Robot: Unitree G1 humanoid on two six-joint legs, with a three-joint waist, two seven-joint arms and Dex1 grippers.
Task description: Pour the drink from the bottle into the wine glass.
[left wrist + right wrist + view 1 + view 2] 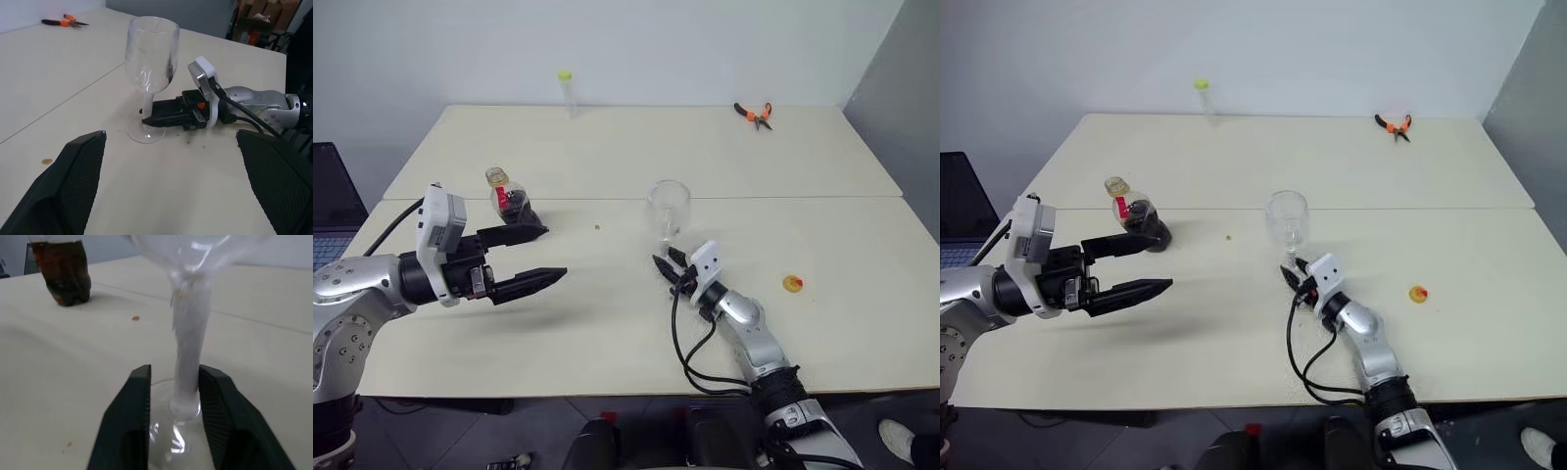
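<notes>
The wine glass stands upright and empty at the table's middle. My right gripper lies low on the table at its foot, and its fingers straddle the thin stem. One finger is against the stem and the other stands a little off it, so the jaws are open. The bottle sits to the left with no cap on its neck. It has a red band and the dark drink in its lower part. My left gripper hovers open just in front of the bottle, not touching it.
A yellow-orange cap lies on the table right of my right arm. A slim tube with a yellow-green cap and orange pliers sit at the far edge. A laptop is off the left side.
</notes>
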